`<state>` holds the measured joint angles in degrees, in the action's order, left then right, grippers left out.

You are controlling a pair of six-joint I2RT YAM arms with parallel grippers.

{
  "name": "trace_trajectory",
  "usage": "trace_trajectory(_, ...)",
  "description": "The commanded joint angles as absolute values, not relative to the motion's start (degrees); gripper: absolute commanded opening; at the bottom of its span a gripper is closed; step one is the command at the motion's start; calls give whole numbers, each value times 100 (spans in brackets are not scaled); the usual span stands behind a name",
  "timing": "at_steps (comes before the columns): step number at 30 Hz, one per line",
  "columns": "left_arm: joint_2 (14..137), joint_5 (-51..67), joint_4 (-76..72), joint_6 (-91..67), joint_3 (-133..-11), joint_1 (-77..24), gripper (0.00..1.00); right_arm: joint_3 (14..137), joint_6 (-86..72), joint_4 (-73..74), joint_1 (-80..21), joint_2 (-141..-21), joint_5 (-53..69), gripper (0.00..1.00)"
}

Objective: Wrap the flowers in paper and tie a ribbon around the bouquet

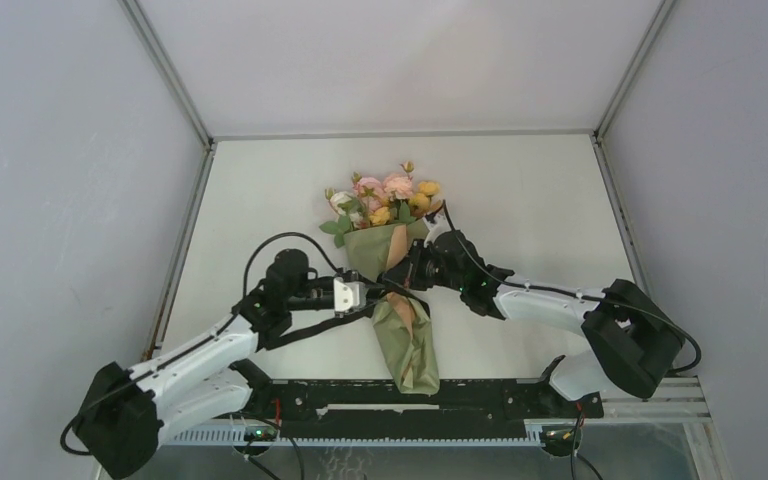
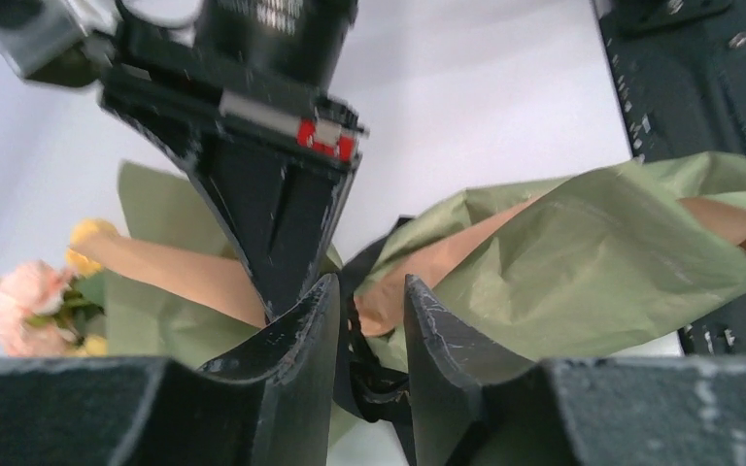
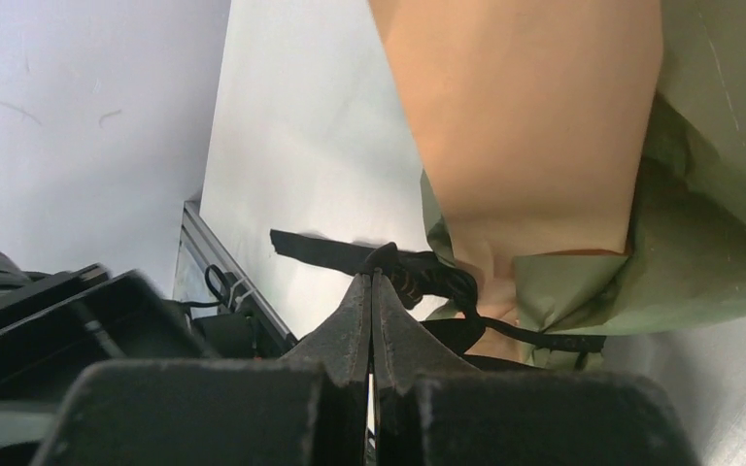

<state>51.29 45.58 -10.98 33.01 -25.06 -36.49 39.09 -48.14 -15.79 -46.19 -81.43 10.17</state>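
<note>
a white counter (image 1: 520,200) seen from above, with two robot arms reaching in from its near edge. a bouquet (image 1: 415,355) lies flat at the middle of the counter, running from near to far. the flowers (image 1: 392,195), pink, yellow and whitish with green leaves, fan out at the end pointing to the far edge. the narrow tail of the cone points to the near edge and ends close to it.

the paper (image 2: 583,262) is olive green on the outside and creased, with a tan-orange strip showing along the inner fold. it narrows at the waist of the bundle, where a black ribbon (image 3: 321,250) crosses it.

both arms meet at that waist. the left end effector (image 2: 369,291) comes in from the left side of the bouquet. its two dark fingers (image 2: 437,340) stand apart, with a bunched part of the ribbon in the gap between them. whether they press on the ribbon cannot be told.

the right end effector (image 3: 374,277) comes in from the right side. it is clenched, fingers meeting in a point, and it pinches the ribbon at its tips, just beside a small knot. a short free end of ribbon sticks out past the tips, over the bare counter.
</note>
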Motion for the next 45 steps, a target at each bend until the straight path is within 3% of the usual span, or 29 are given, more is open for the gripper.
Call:
trace_trajectory(1, 5537, 3727, -1936, 3417, -2387, -3871, 36, 3694, -5285, -2227, -4549, -8060, 1003, 0)
trace_trajectory(18, 6402, 3658, -2108, 3949, -2247, -3924, 37, 3617, -5546, -2405, -4471, -8102, 1034, 0)
trace_trajectory(32, 6740, 2692, -2949, 3877, -2333, -3985, 19, 3621, -5546, -2445, -4431, -8112, 1134, 0)
trace_trajectory(39, 6545, 3154, -2482, 3834, -2207, -4033, 42, 3528, -5589, -2525, -4412, -8096, 1134, 0)
trace_trajectory(45, 6722, 2834, -2872, 3814, -2260, -4084, 42, 3515, -5627, -2570, -4432, -8086, 1171, 0)
